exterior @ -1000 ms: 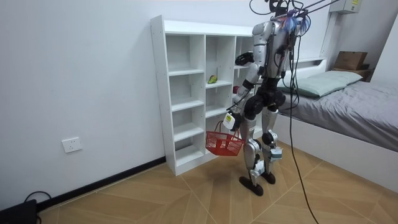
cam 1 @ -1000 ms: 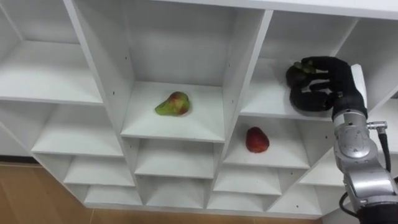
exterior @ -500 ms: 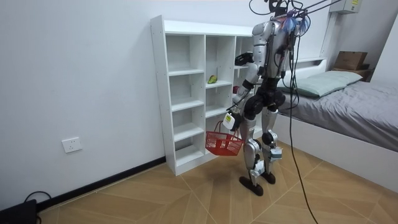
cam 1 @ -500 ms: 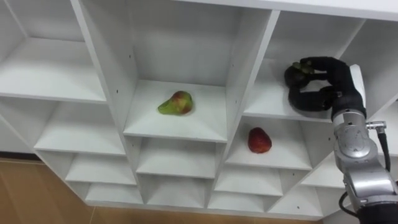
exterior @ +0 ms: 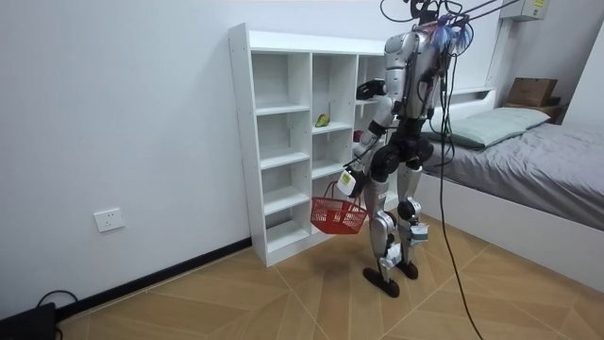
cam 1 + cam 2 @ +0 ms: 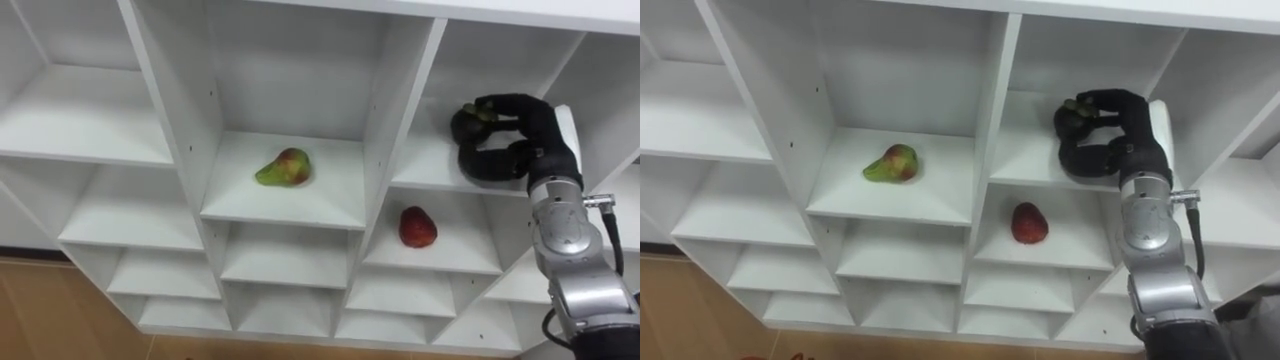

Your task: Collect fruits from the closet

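Grasp check: right robot hand (image 6: 535, 130) is clenched round a small dark green fruit (image 6: 467, 121) inside the upper right compartment of the white open-shelf closet (image 6: 170, 120). Whether the fruit is clear of the shelf board cannot be told. A green-and-red pear (image 6: 283, 167) lies in the middle compartment, and a red rounded fruit (image 6: 417, 227) lies 1 shelf below the hand. In the room view a red wire basket (image 5: 339, 216) hangs low at the left robot hand (image 5: 347, 182); its grip cannot be told at that range.

Risks:
- The fruit appears held near the fingertips, not deep in the palm, so it could be squeezed out during withdrawal.
- The hand could be clipped on the divider or shelf edge on the way out, and the fruit knocked loose.
- The basket is well below, so an early release would likely miss it.

Versus 1.0 s ago: the camera has shifted slightly, the hand sits a little nearer the compartment's left wall, and the grasp has tightened. Pear, red fruit and stance are unmoved.
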Controlling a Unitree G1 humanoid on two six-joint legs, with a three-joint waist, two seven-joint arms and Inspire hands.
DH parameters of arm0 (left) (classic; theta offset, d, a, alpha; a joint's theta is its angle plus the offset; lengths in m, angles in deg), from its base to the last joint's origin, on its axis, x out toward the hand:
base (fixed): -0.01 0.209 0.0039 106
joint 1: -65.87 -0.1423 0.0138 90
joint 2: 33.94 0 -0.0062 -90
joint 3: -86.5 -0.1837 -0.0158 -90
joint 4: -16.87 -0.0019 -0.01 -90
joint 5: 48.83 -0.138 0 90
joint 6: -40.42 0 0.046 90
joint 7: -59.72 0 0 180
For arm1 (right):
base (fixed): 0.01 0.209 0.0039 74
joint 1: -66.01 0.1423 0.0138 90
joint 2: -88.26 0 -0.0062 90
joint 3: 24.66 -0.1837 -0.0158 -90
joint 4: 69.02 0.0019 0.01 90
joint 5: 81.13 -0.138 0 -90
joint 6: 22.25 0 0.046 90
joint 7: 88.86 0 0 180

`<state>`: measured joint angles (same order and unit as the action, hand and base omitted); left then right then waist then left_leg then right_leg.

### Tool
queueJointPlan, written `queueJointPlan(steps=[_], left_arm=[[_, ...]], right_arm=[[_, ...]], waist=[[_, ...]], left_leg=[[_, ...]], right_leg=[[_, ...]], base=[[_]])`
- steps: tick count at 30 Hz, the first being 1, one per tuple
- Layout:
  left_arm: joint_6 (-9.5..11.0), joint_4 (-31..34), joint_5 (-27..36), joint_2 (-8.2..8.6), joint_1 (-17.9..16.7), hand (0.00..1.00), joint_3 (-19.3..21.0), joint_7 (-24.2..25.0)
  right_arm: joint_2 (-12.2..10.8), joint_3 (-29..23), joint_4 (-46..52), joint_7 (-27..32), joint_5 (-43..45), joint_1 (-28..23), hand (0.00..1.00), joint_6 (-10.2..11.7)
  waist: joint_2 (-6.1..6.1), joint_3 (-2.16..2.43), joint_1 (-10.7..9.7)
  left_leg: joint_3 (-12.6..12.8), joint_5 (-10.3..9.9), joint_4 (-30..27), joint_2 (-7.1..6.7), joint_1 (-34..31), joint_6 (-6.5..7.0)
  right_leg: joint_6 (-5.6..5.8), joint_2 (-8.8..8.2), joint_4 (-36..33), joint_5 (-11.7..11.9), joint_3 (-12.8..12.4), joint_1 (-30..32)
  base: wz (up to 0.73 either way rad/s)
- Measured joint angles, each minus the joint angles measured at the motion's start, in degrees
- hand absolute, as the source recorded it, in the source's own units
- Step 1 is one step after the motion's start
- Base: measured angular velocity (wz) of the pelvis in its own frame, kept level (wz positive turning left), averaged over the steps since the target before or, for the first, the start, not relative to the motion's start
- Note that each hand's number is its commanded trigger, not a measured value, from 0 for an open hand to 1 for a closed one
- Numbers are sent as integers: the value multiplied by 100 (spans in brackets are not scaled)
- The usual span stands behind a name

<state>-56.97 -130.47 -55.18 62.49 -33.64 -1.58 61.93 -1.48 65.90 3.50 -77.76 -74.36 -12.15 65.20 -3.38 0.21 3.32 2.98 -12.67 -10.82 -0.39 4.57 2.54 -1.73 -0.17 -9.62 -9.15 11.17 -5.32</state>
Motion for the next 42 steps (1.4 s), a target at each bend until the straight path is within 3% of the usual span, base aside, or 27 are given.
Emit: queueJointPlan(steps=[10, 21, 29, 42], left_arm=[[137, 507, 6, 147, 48, 100, 9, -216], [153, 813, 382, 232, 142, 100, -236, -264], [282, 1119, 458, 267, 261, 100, -486, 29], [334, 1567, 469, 268, 374, 100, -778, 506]], right_arm=[[-153, 65, 739, -4, 232, -480, 100, 10], [-298, 65, 738, -23, 176, -622, 100, 81], [-318, 94, 739, -261, 192, -652, 100, 235], [-520, 102, 786, -315, 229, -657, 100, 517]], waist=[[61, 9, -68], [72, 4, -322], [49, -23, -314], [38, -19, -479]], left_leg=[[-4, 3, 9, -3, -12, 4], [11, 7, -7, -6, 65, 9], [87, 7, 3, -13, 105, 10], [142, 8, 25, -17, 90, 14]], right_leg=[[2, -9, 1, -1, 32, 10], [7, -21, -1, -4, 12, -66], [18, -32, 32, -12, -21, -90], [34, -33, 86, -20, -22, -37]], base=[[0], [0], [-3], [-1]])
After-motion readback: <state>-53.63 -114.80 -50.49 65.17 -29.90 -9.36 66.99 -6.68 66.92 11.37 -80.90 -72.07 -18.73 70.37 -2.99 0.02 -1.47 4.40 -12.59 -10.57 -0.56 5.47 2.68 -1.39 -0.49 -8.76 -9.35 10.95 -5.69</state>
